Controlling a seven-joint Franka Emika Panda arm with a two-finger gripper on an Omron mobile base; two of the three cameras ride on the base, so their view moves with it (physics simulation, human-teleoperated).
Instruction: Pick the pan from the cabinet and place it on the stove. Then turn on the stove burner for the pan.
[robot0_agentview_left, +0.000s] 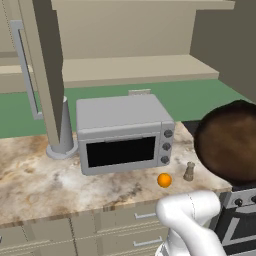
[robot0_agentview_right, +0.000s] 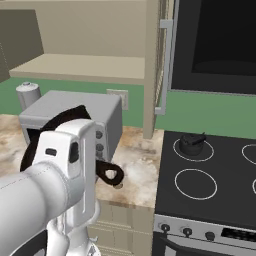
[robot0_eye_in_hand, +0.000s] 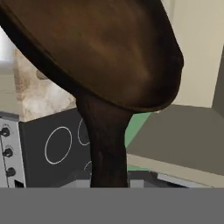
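Gripper closed on the pan (robot0_eye_in_hand: 109, 57) by its handle, pan held in the air. Stove burner (robot0_agentview_right: 195, 183) lay to the pan's right, well apart.

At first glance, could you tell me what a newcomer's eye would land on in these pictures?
The dark pan hangs in the air, carried by its handle, over the counter's right end beside the stove. Behind it on the marbled counter sits the grey microwave, with a small orange in front. A small dark pot stands on the stove's back ring.

Flat, even rendered light; soft shadows, slightly coarse.
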